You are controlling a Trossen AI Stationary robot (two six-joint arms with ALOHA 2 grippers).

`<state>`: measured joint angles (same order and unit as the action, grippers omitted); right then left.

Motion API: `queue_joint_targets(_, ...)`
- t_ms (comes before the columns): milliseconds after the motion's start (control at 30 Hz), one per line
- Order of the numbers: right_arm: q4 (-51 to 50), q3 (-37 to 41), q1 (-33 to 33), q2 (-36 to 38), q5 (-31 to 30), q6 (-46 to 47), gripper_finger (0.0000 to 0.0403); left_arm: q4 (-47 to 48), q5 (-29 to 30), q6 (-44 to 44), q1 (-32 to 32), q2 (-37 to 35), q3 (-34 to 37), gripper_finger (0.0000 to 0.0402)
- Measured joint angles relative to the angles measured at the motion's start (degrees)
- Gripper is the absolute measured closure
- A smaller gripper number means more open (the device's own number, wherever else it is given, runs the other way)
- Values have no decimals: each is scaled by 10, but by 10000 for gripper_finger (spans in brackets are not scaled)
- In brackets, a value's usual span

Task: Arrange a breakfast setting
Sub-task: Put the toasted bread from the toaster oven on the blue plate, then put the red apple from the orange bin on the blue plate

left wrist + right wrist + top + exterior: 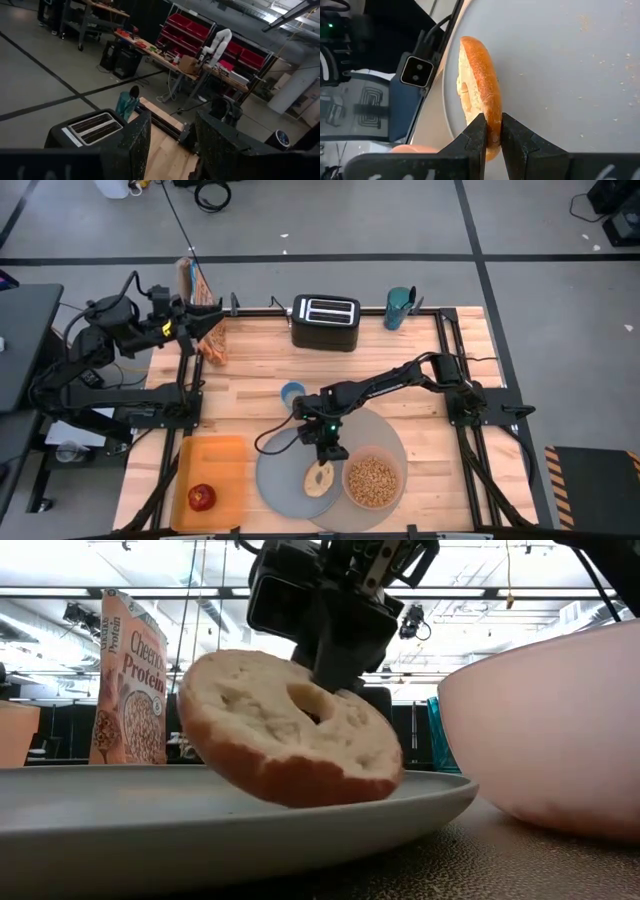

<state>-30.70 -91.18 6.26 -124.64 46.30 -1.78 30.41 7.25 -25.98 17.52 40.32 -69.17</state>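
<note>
The toasted bagel half [290, 730] is pinched by its rim between the closed-down fingers of the right gripper [492, 132] and is held tilted, its lower edge at or just above the grey-blue plate [150, 815]. It would best be laid flat, well inside the plate's rim, before the fingers are parted. Just beside the plate, cereal is held in the pink bowl [373, 480], and the red apple [201, 497] lies in an orange tray [213, 455]; the left gripper [170, 145], parked near the cereal box [130, 680], is seen spread and empty.
</note>
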Motion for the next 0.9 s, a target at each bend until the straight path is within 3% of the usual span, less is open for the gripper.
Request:
queue_joint_targets(267,-21,0,0,0,-8,-22,342,-1,0,0,0,-2,0,240)
queue_joint_targets(467,-44,0,-1,0,-13,-21,301,-9,-2,11,0,-3,0,240)
queue_joint_targets(567,-84,-14,-12,0,-18,-9,280,-4,-33,55,-6,-1,-14,240)
queue_joint_targets(733,-149,-63,-35,8,-63,-13,260,117,-42,57,-10,23,-92,240)
queue_joint_targets(900,-239,-120,-54,26,-112,-18,258,304,-162,4,-10,63,-197,240)
